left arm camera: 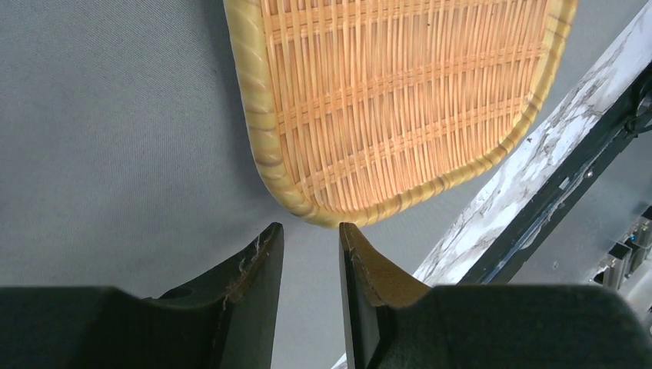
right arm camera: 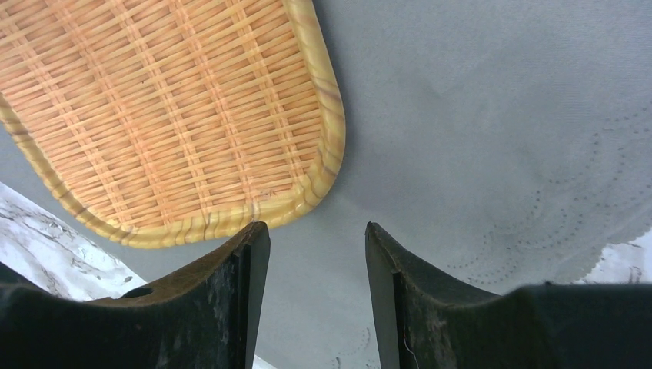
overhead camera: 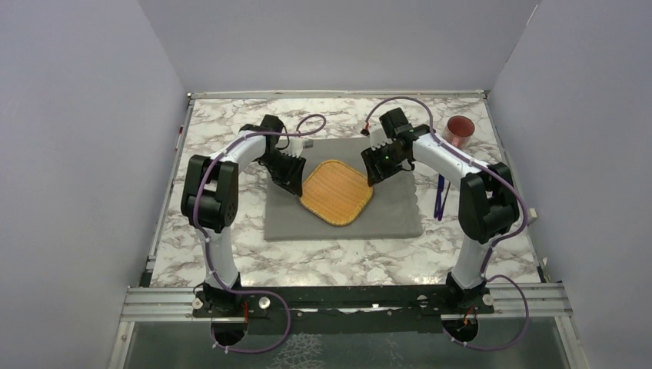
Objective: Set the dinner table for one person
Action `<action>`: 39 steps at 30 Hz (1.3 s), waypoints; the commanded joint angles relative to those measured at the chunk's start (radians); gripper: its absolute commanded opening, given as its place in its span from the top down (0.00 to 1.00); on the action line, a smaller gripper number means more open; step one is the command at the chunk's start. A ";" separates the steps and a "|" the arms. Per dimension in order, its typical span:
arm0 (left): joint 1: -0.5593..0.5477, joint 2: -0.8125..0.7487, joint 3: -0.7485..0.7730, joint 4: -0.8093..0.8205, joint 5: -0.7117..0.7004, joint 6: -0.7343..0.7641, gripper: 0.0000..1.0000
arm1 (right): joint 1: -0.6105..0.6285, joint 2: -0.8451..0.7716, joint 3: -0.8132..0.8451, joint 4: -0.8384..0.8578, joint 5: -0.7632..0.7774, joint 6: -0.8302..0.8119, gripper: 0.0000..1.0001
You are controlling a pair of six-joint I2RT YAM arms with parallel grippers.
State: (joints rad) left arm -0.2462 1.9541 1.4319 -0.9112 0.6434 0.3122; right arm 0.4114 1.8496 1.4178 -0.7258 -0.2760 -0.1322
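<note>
The marble dinner table (overhead camera: 231,261) carries a grey cloth placemat (overhead camera: 384,219) with a square woven wicker plate (overhead camera: 337,192) lying on it, turned corner-on. My left gripper (overhead camera: 291,178) hovers at the plate's left edge. In the left wrist view that gripper (left arm camera: 310,228) is open, empty, its tips just short of the plate's rim (left arm camera: 338,215). My right gripper (overhead camera: 375,173) sits at the plate's right edge. The right wrist view shows it (right arm camera: 317,227) open over the placemat (right arm camera: 477,115), its left fingertip beside the wicker rim (right arm camera: 300,207).
A red cup (overhead camera: 460,131) stands at the back right of the table. Dark blue utensils (overhead camera: 440,196) lie on the marble just right of the placemat. Grey walls close in the table on three sides.
</note>
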 commanded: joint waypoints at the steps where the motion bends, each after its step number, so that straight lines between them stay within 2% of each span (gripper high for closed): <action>1: -0.002 0.039 0.002 0.032 0.066 0.001 0.65 | -0.001 0.026 -0.018 0.009 -0.052 -0.011 0.47; 21: -0.002 0.074 -0.007 0.087 0.087 -0.017 0.65 | -0.002 0.046 -0.042 0.033 -0.055 -0.021 0.48; 30: -0.002 0.071 -0.005 0.089 0.087 -0.020 0.66 | -0.001 0.100 -0.033 0.058 -0.116 -0.021 0.47; 34: -0.002 0.071 0.001 0.092 0.084 -0.021 0.71 | -0.002 0.105 -0.036 0.062 -0.133 -0.018 0.50; 39: -0.002 0.076 0.016 0.092 0.079 -0.025 0.77 | -0.002 0.097 -0.050 0.058 -0.141 -0.017 0.60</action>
State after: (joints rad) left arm -0.2459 2.0224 1.4300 -0.8314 0.6933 0.2764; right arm 0.4114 1.9396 1.3865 -0.6830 -0.3798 -0.1406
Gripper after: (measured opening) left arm 0.264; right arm 0.428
